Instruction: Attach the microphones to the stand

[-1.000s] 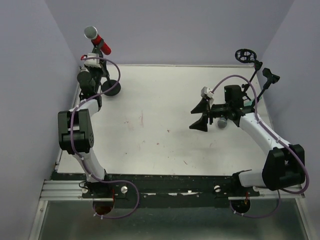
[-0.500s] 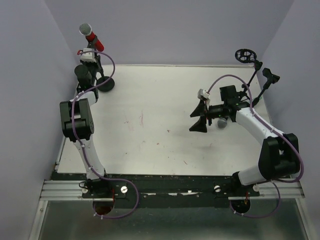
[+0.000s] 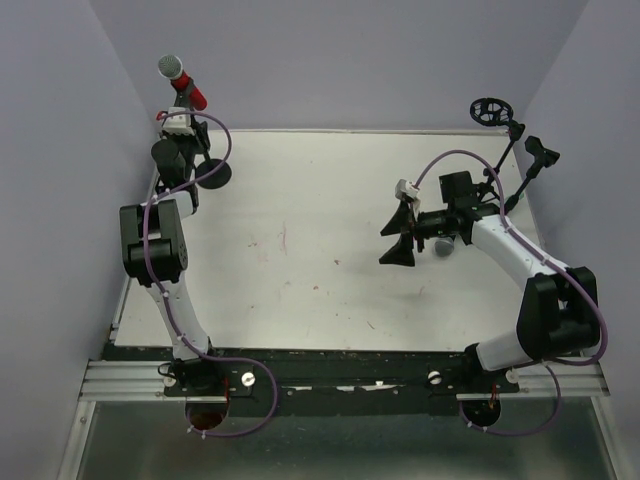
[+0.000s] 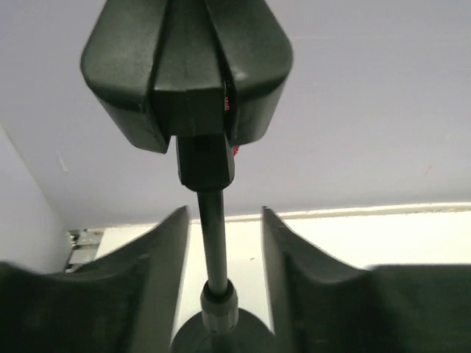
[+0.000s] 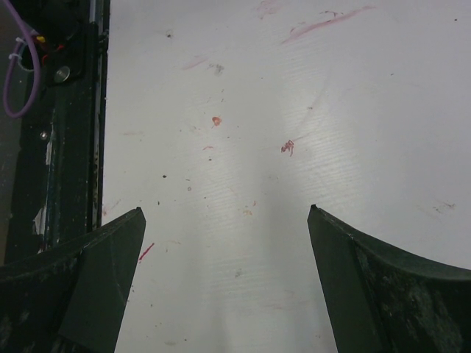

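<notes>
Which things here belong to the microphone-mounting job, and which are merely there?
Job things: red microphone; round-based stand; second stand; grey-headed microphone lying on the table.
Merely there: stained table; purple cables; metal rail.

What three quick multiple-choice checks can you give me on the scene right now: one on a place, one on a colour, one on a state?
1. Where is the red microphone?
A) up on the far-left stand
B) lying flat in the middle
C) on the far-right stand

2. What colour is its mesh head?
A) green
B) grey
C) gold

3. How are the right fingers?
A) shut on a microphone
B) shut, empty
C) spread wide, nothing between them

Answers:
1 A, it sits tilted atop that stand's post.
2 B, the top view shows a grey head over the red body.
3 C, the right wrist view shows only bare table between them.
</notes>
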You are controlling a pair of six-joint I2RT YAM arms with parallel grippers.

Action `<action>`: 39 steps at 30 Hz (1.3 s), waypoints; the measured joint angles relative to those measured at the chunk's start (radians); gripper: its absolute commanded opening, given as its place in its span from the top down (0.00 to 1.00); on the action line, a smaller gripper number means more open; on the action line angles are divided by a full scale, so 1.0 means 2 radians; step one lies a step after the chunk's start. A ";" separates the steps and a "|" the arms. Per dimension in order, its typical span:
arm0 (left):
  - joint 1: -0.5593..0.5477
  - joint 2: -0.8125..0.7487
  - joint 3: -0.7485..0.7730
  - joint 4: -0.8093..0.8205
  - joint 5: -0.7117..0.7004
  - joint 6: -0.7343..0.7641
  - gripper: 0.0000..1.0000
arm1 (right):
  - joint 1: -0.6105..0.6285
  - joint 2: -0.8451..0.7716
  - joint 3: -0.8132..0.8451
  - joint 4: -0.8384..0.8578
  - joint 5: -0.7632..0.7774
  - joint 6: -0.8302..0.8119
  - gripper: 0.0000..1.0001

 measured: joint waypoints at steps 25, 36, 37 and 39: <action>0.008 -0.393 -0.292 -0.142 -0.057 -0.187 0.02 | -0.029 -0.087 -0.006 0.002 0.004 0.005 0.00; -0.004 -0.614 -0.303 -0.400 0.060 -0.244 0.02 | -0.076 -0.160 -0.005 0.005 0.054 0.114 0.00; -0.013 -0.626 -0.299 -0.426 0.068 -0.232 0.02 | -0.083 -0.159 0.001 0.002 0.064 0.127 0.00; -0.049 -0.653 -0.290 -0.477 0.073 -0.202 0.02 | -0.093 -0.152 0.025 -0.011 0.087 0.148 0.00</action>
